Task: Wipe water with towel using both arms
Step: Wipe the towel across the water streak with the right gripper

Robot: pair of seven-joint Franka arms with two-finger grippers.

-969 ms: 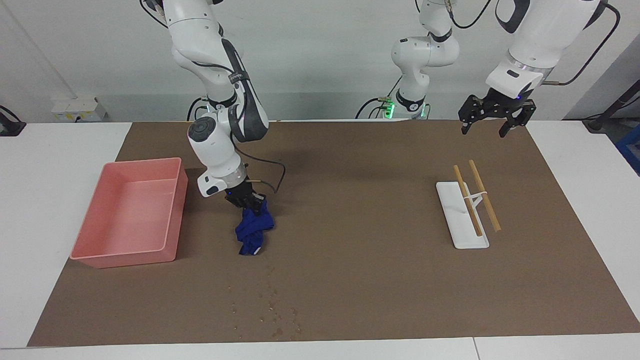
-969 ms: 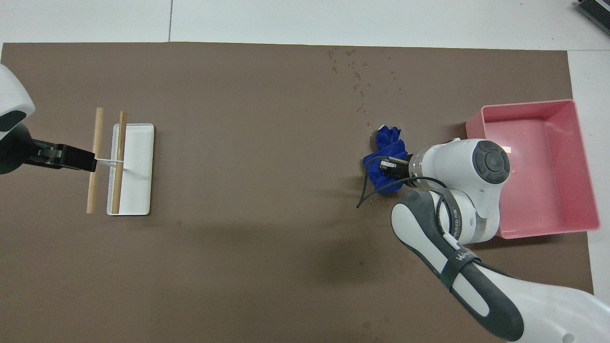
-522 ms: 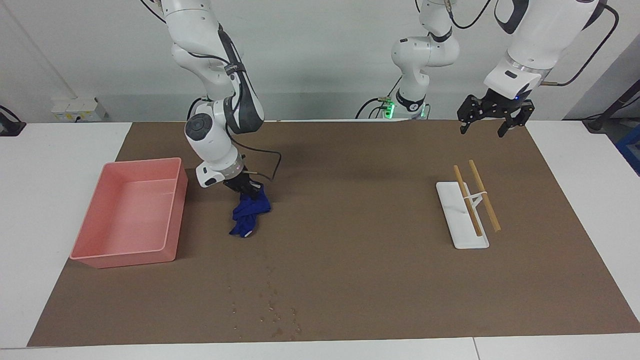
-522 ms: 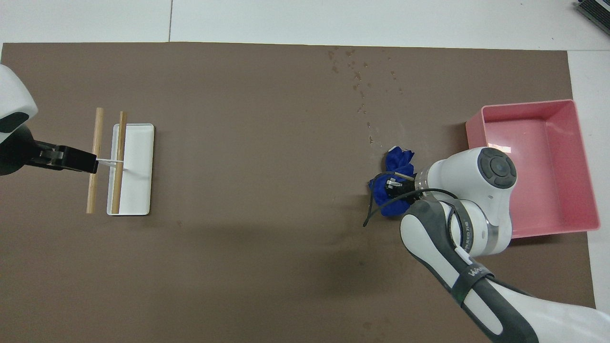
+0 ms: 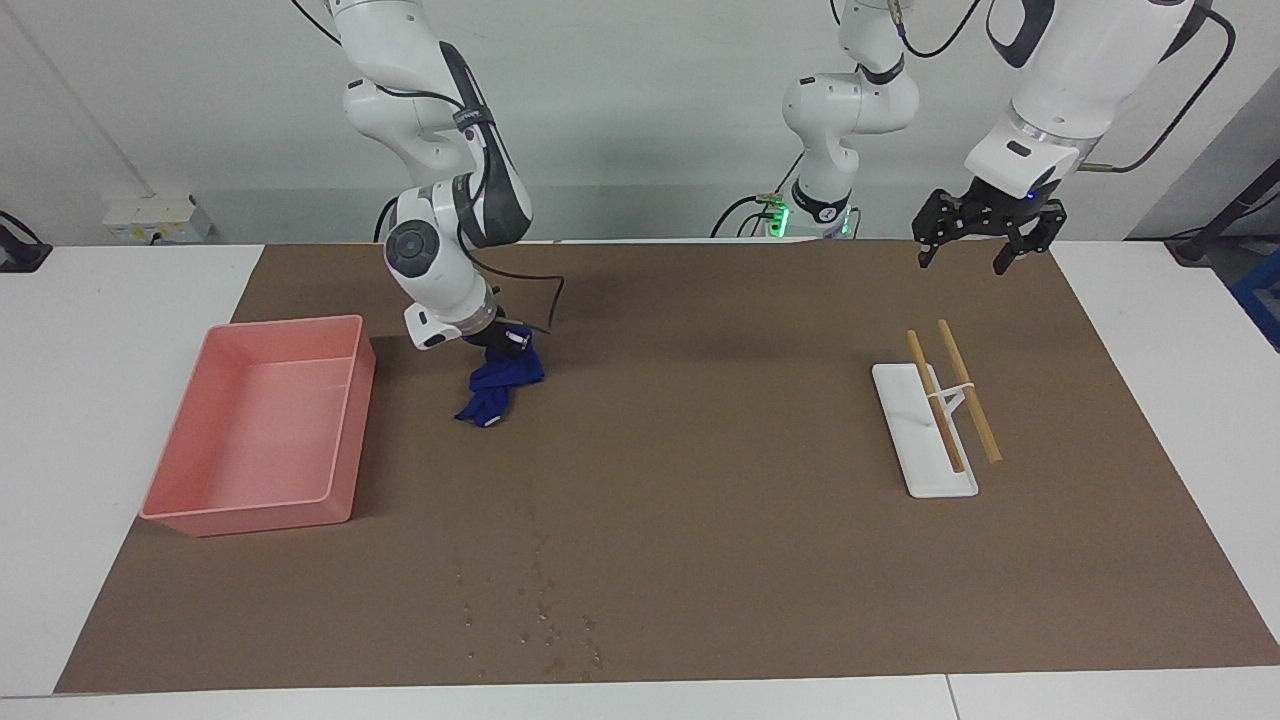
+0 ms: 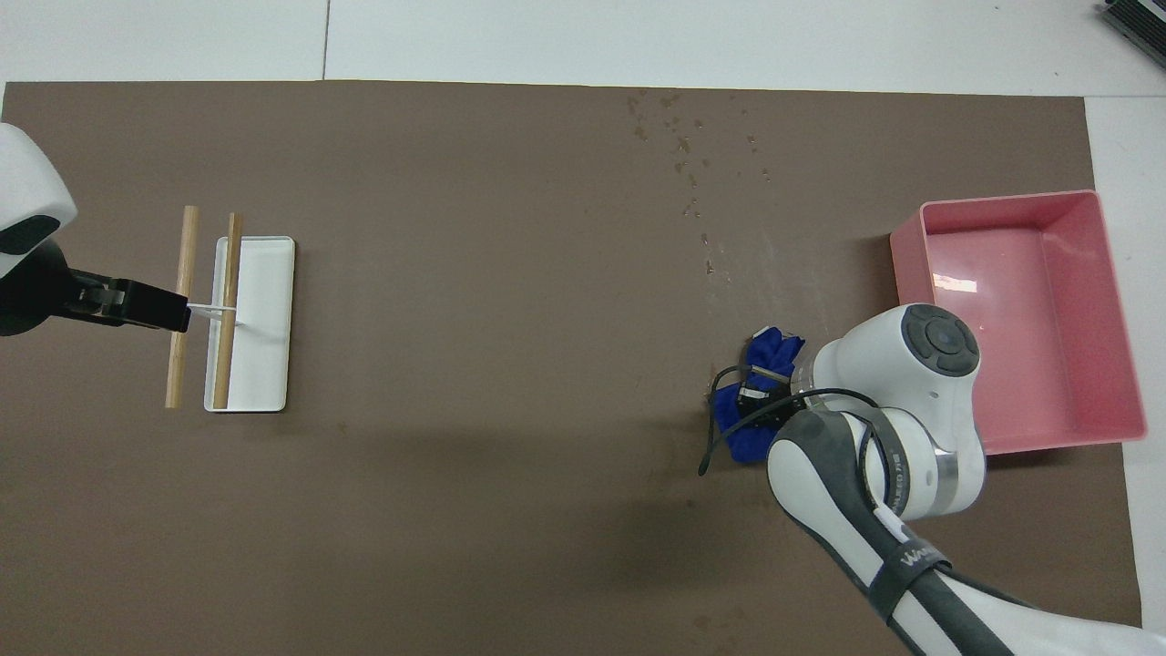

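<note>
Clutching the blue towel (image 5: 497, 385), the right hand (image 5: 505, 343) is low over the mat (image 5: 700, 420).

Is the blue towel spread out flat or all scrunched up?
Scrunched up. The blue towel lies in a crumpled bunch under the right tool, on the brown mat, not laid flat.

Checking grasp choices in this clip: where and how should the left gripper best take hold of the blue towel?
Probably its free lower end, approached from the side toward the left arm's end: it lies on the mat below the right gripper, which pinches the top. Left gripper waits open.
</note>
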